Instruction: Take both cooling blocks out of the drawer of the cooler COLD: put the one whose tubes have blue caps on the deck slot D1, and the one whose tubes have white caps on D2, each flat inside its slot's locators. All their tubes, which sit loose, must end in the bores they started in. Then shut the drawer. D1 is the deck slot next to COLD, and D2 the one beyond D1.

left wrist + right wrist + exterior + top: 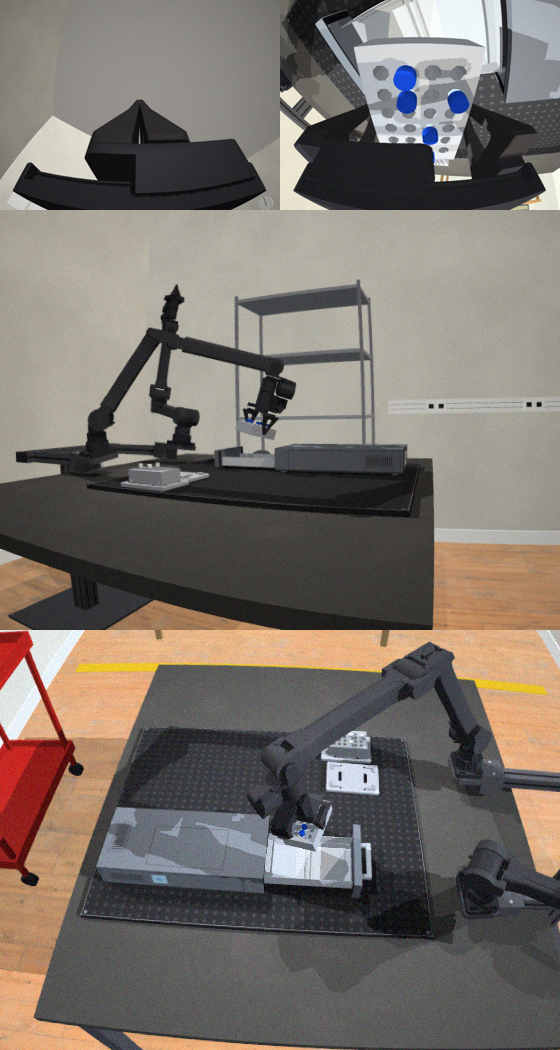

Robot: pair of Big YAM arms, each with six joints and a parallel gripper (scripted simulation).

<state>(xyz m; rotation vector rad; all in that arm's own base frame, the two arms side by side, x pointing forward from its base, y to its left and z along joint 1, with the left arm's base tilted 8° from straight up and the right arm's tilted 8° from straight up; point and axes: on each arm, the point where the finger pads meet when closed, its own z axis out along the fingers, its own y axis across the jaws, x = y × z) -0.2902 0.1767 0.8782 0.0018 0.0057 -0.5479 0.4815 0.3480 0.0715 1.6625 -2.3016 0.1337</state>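
My right gripper [302, 822] [257, 424] [419, 104] is shut on the sides of the blue-capped block [311, 845] [256, 430] [420, 53]. It holds the block tilted, above the open drawer [285, 865] and towards its deck-slot side. Several blue-capped tubes stand in its bores; the gripper body hides some bores. The drawer's visible compartments are empty. The white-capped block [345, 751] [154, 475] sits on D2; it looks flat, but the right arm partly hides it. D1 [353, 784] [198, 475] is a bare white plate. My left gripper [175, 288] [139, 104] is shut, empty, and raised high.
The cooler COLD [185, 845] [345, 458] lies on the perforated board [200, 910]; its drawer front with handle [367, 861] sticks out towards the arm bases. The right arm reaches over D2. A red cart [35, 795] and a shelf rack [305, 305] stand off the table.
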